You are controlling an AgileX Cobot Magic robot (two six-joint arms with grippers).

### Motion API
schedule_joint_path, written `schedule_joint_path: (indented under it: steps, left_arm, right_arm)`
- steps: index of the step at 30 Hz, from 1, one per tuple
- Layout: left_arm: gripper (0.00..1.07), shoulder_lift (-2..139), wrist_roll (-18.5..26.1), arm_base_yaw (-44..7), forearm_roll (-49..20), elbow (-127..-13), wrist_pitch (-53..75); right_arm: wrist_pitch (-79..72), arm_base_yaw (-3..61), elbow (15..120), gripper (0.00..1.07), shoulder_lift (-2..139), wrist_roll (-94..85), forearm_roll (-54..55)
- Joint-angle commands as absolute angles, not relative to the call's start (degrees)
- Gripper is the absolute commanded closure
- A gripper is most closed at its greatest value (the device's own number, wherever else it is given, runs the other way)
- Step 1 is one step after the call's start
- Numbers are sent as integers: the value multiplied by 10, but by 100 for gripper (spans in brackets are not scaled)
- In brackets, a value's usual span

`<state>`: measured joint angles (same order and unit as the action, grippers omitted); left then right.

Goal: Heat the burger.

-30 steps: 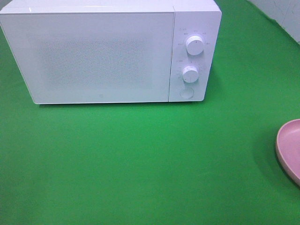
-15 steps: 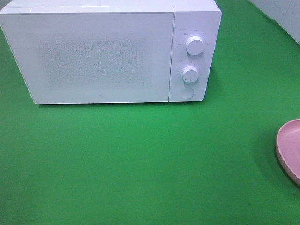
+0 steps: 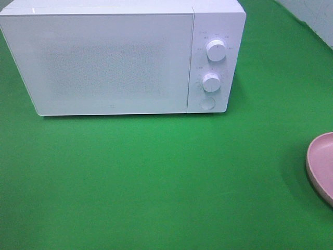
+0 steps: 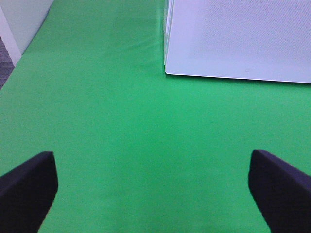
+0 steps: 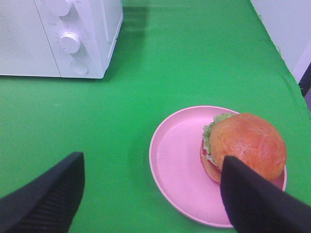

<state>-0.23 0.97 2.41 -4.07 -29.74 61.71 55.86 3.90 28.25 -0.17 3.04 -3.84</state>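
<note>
- The burger (image 5: 245, 145) sits bun-up toward one side of a pink plate (image 5: 177, 160), near the counter's (image 3: 156, 177) right edge. It's round, so no real long axis.
- Right hand (image 5: 150, 194) hangs over the plate, fingers spread, gripping nothing.
- Left hand (image 4: 153, 187) is also wide apart over bare green near the microwave's (image 3: 112, 62) left corner.
- Risk, I'd guess: the door's shut, so grabbing first leaves nowhere to go, and a hard pinch could squash or slide the stack.
</note>
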Motion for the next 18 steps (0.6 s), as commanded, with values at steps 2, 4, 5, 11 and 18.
schedule_joint_path:
  steps: [2, 4, 5, 11, 18]
  left_arm:
    - [6, -16, 10, 28, -44, -295, 612]
    - [6, -16, 10, 28, -44, -295, 612]
    - [6, -16, 10, 28, -44, -295, 612]
    - [6, -16, 10, 28, -44, -295, 612]
    - [6, -16, 10, 28, -44, -295, 612]
  right_arm:
    - [549, 35, 281, 33, -18, 27, -38]
    - [549, 35, 281, 33, -18, 27, -38]
    - [549, 35, 281, 33, -18, 27, -38]
    - [549, 35, 281, 33, -18, 27, -38]
    - [549, 35, 281, 33, -18, 27, -38]
